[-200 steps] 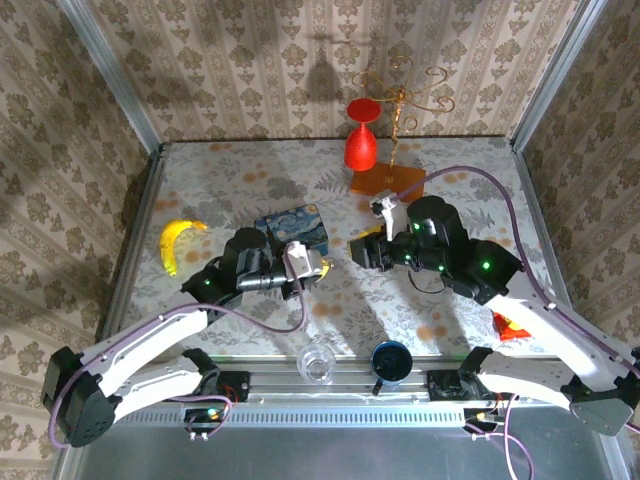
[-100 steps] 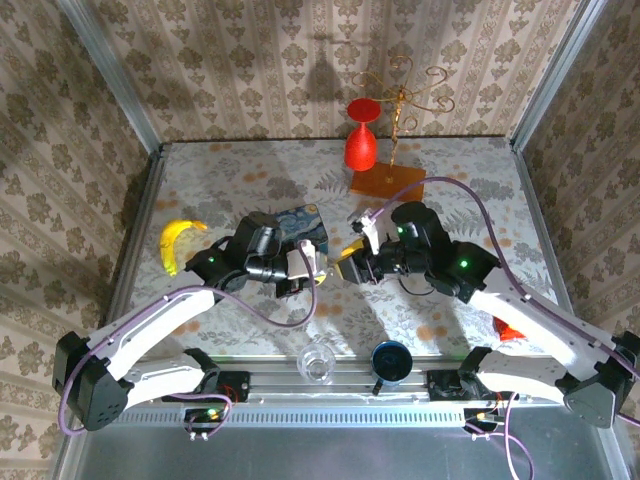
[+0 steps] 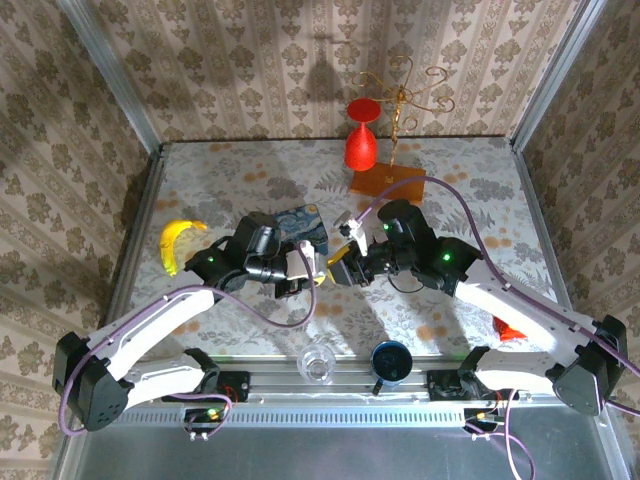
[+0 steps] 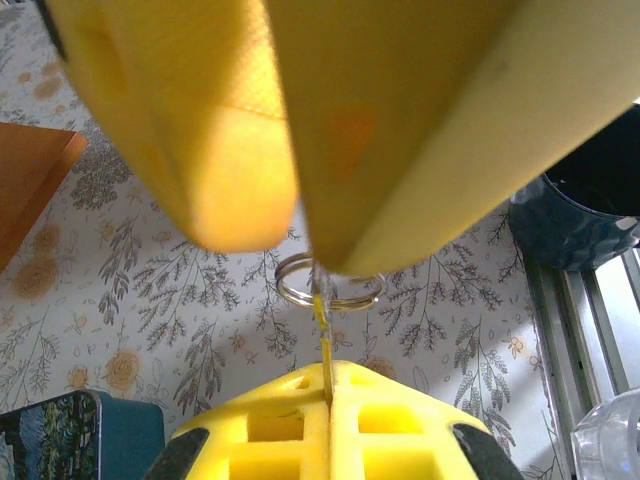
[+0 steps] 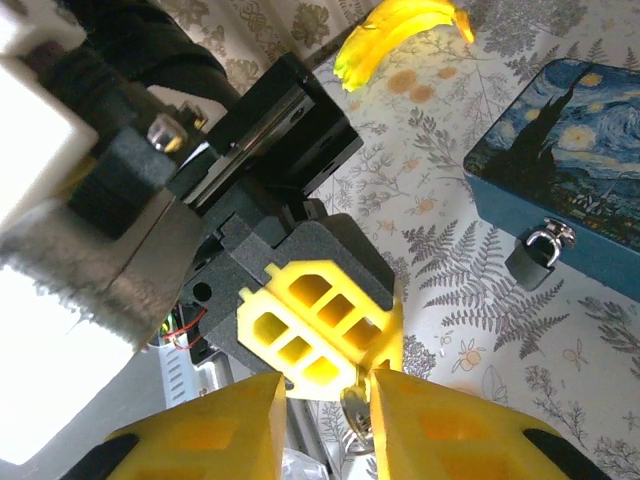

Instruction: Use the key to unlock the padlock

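Note:
My left gripper [image 4: 330, 372] is shut on the blade of the key [image 4: 323, 325], which sticks out with its ring [image 4: 330, 291] hanging at the head. My right gripper [image 5: 328, 385] faces it tip to tip over the middle of the table. Its jaws are open, with the key's head [image 5: 355, 412] between them and close against one finger. The two grippers meet at the left gripper [image 3: 316, 270] and right gripper [image 3: 337, 268] in the top view. The small dark padlock [image 5: 540, 256] with its silvery shackle hangs on the front of the blue painted tin [image 5: 565, 150], untouched.
The tin [image 3: 300, 225] sits just behind the grippers. A banana [image 3: 178, 242] lies at the left. A red goblet [image 3: 361, 140] and a gold stand on an orange base [image 3: 388, 182] are at the back. A glass [image 3: 318, 363] and a blue cup [image 3: 390, 360] stand at the near edge.
My right gripper has moved left up to the left gripper and its jaws have narrowed round the key's head. The left gripper has kept its hold on the key.

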